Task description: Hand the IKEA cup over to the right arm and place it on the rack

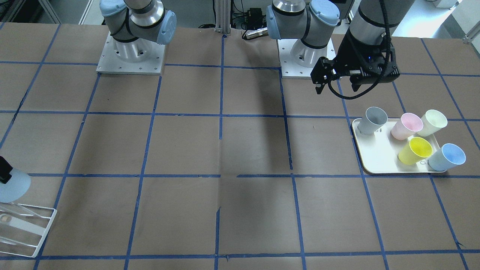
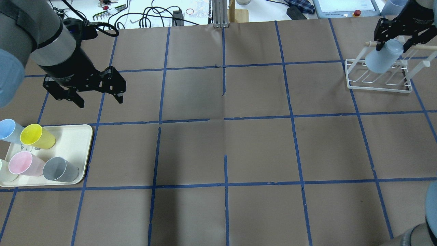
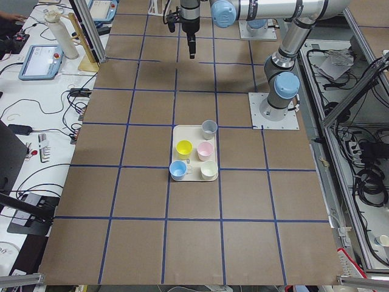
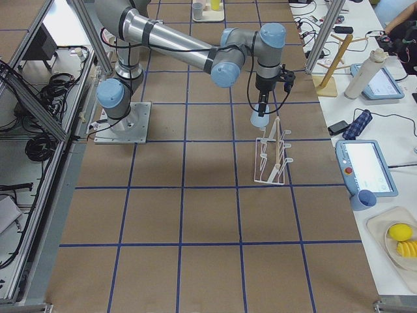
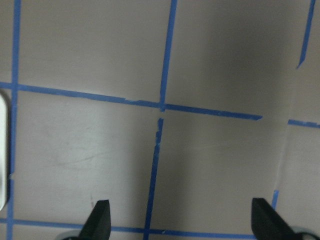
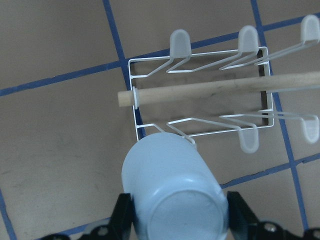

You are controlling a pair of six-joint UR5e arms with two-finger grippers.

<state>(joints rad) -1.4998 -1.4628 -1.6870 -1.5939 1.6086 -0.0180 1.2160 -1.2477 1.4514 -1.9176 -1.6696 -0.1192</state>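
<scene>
My right gripper (image 2: 392,41) is shut on a pale blue IKEA cup (image 2: 383,57), held upside down at the near-left corner of the white wire rack (image 2: 377,81). In the right wrist view the cup (image 6: 174,192) sits between the two fingers (image 6: 122,215), its rim at a prong of the rack (image 6: 200,75). Whether it rests on the prong I cannot tell. My left gripper (image 2: 99,99) is open and empty, above the table behind the cream tray (image 2: 80,136). A second pale blue cup (image 2: 6,130) lies on that tray.
The tray also holds a yellow cup (image 2: 37,136), a pink cup (image 2: 22,163), a grey cup (image 2: 59,169) and a cream cup (image 1: 433,122). A wooden dowel (image 6: 220,89) runs across the top of the rack. Cables and tools lie beyond the table's far edge.
</scene>
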